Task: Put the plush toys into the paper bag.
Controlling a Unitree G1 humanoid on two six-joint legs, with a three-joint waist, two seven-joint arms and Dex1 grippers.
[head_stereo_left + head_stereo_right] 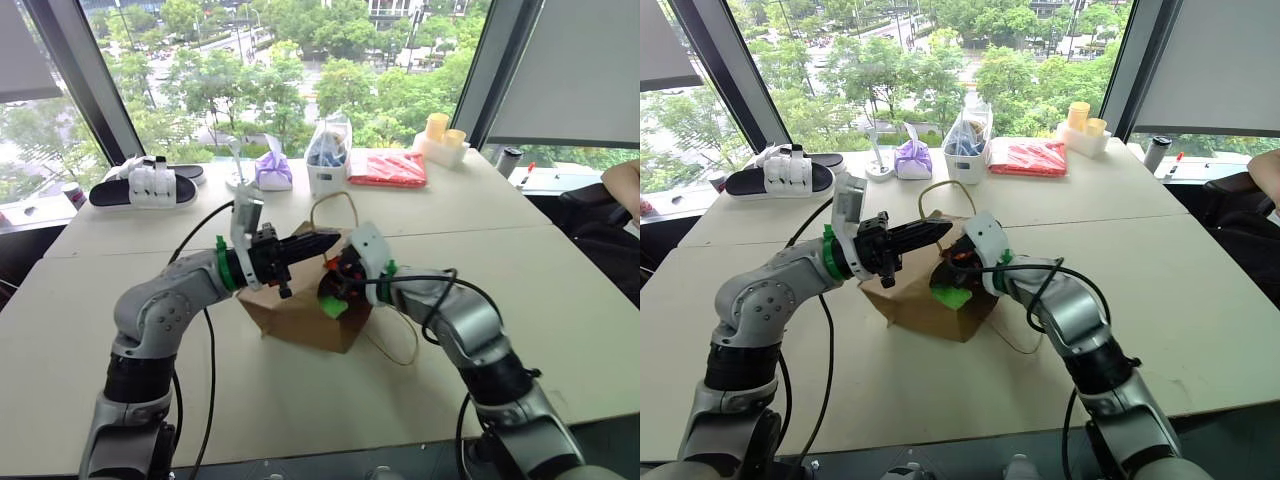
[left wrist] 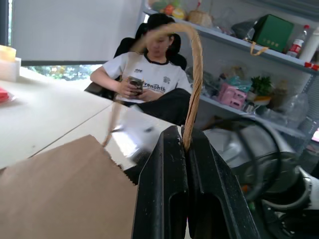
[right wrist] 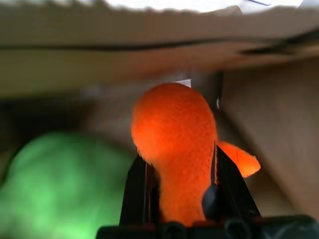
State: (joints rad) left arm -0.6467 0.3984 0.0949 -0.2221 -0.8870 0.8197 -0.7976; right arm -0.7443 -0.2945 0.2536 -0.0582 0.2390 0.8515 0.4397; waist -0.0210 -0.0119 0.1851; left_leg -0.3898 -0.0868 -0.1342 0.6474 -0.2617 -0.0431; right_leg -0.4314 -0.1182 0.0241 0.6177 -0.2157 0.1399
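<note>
Holding the orange toy [image 3: 172,144] clamped between its 2 fingers, the right gripper [image 3: 182,196] should release inside the paper bag [image 1: 300,310], beside the green toy [image 3: 60,184], while the left gripper [image 2: 185,149], pinched together on the string handle [image 2: 195,74], steadies the mouth

The left gripper [image 1: 318,242] points toward the robot's right, fingers pinched together, arm bent at the elbow. The right gripper [image 3: 180,174] angles forward-left, fingers clamped.

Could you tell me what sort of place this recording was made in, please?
Probably an upper-floor office or lab: a large white table by tall windows above treetops, storage shelves with boxes and bottles, and a seated person looking at a phone.
</note>
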